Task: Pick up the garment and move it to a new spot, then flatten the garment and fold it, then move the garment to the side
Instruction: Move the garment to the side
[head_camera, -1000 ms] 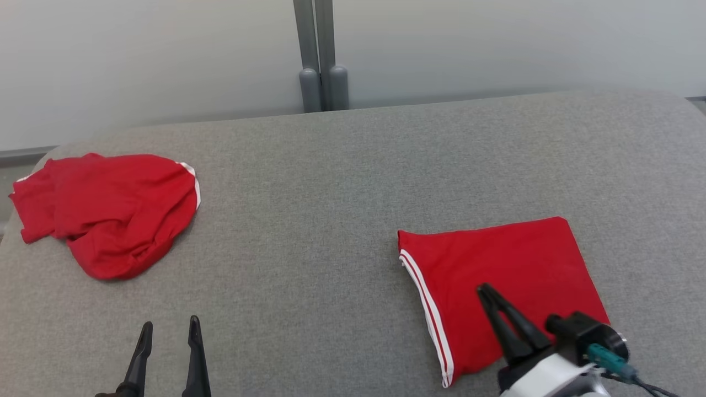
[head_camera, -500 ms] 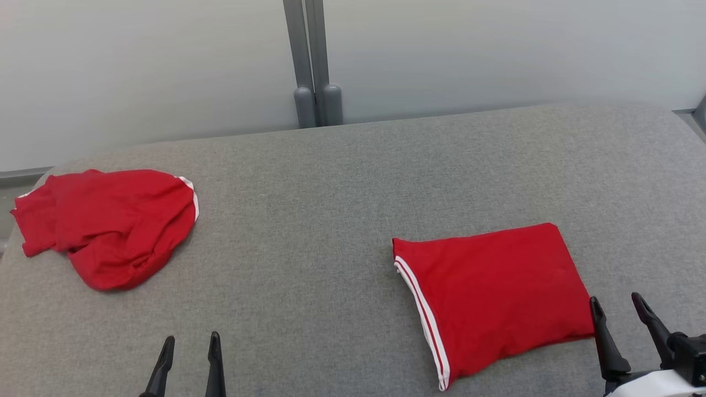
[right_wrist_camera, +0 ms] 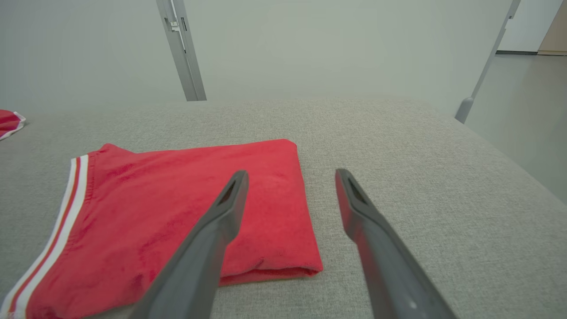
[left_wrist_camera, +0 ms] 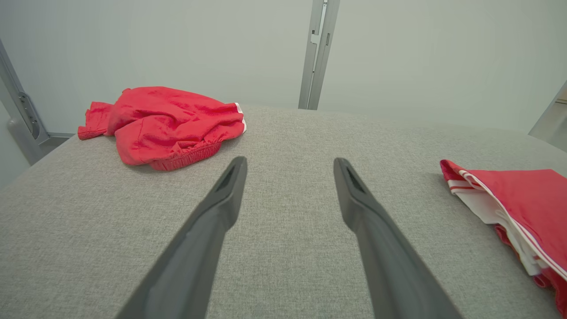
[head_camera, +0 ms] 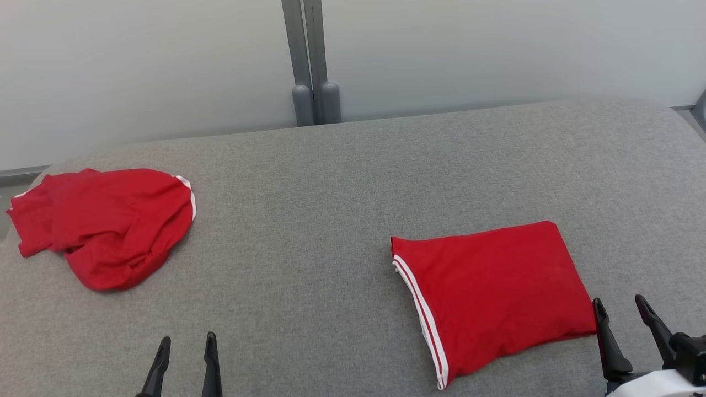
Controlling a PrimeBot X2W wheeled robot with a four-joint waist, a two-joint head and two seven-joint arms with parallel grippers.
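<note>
Head view — garment (head_camera: 491, 298) lies folded.

Lab-like bay, grey padded table (head_camera: 342, 182), blank panels (head_camera: 496, 49) (metal posts (head_camera: 309, 55))

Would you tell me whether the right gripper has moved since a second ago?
Yes. The right gripper has drawn back rightward off the folded garment and now sits open beside its right edge.

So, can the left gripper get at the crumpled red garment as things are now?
Probably yes: the left gripper is open, and bare grey surface lies between it and the crumpled garment.
</note>
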